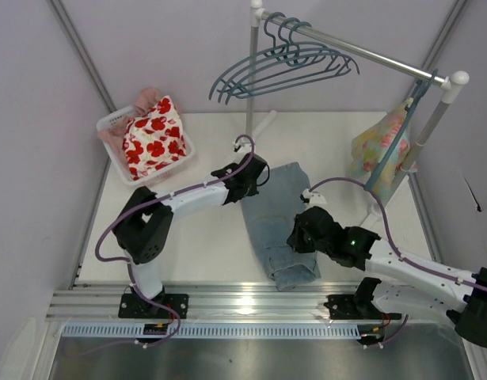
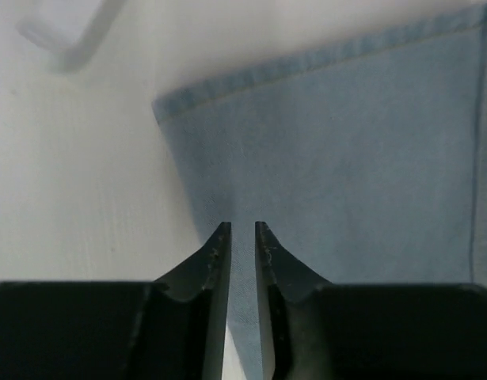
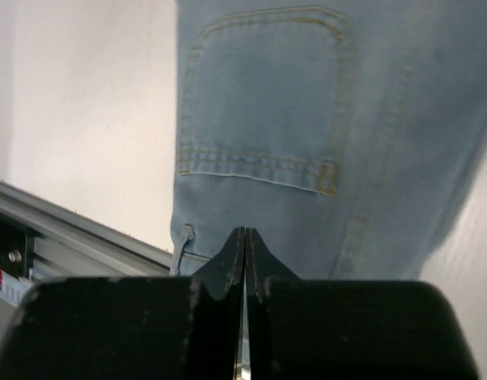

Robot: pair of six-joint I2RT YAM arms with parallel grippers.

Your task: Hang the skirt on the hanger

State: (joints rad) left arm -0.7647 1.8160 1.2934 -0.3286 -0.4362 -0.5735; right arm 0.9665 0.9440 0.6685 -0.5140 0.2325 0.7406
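Left fingers (image 2: 214, 255) sit barely parted over the denim skirt (image 1: 276, 226) on the tabletop (image 1: 203, 241); right fingers (image 3: 230, 265) pressed together at its waistband.

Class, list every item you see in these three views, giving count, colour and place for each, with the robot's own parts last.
skirt: one, light blue denim, flat on the table's middle
hangers: several, teal-blue, hooked on the rail at the back
lone hanger: one, teal-blue, at the rail's right end
floral garment: one, pastel yellow-green, hanging at the right
rack: one, silver and white, on the table at the back right
basket: one, white, back left
flowered cloth: one, white with red, in the basket
table: one, white
left tool: one, black, narrowly open at the skirt's far corner
right tool: one, black, fingers together at the skirt's near end
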